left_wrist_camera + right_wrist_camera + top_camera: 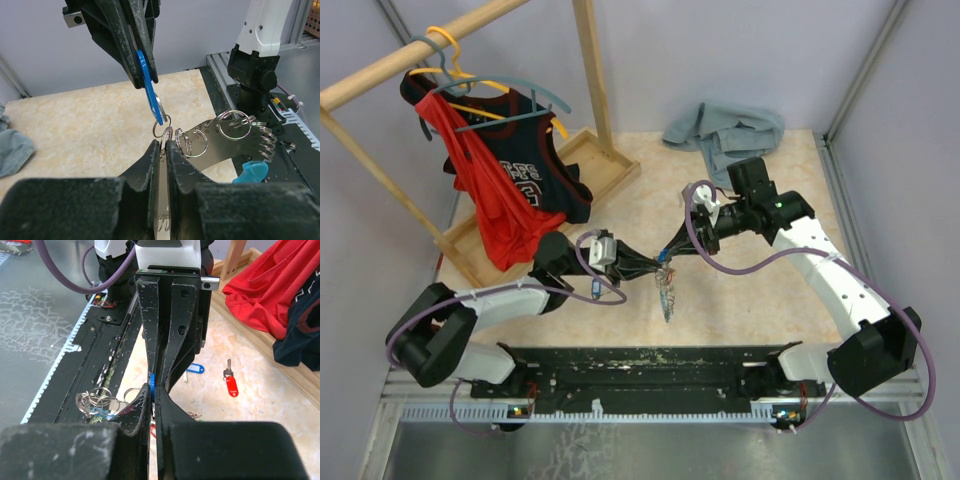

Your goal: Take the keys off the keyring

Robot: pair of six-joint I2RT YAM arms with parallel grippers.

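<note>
The keyring bunch [667,292] hangs above the table between my two grippers: a flat silvery plate [215,145] strung with several split rings [235,125] and a light blue tag [252,172]. My left gripper [164,145] is shut on a small ring [166,134] at the end of the bunch. Facing it tip to tip, my right gripper [154,390] is shut on a blue key tag [147,85] that hooks into that same ring. The top view shows the left gripper [650,266] and the right gripper [670,252] almost touching. The key blades are hidden.
Two loose keys lie on the tabletop, one with a blue tag [195,369], one with a red tag [230,383]. A wooden clothes rack [590,90] with a red and a black jersey [510,190] stands at the back left. A grey cloth [725,130] lies at the back. The black base rail [650,360] runs along the near edge.
</note>
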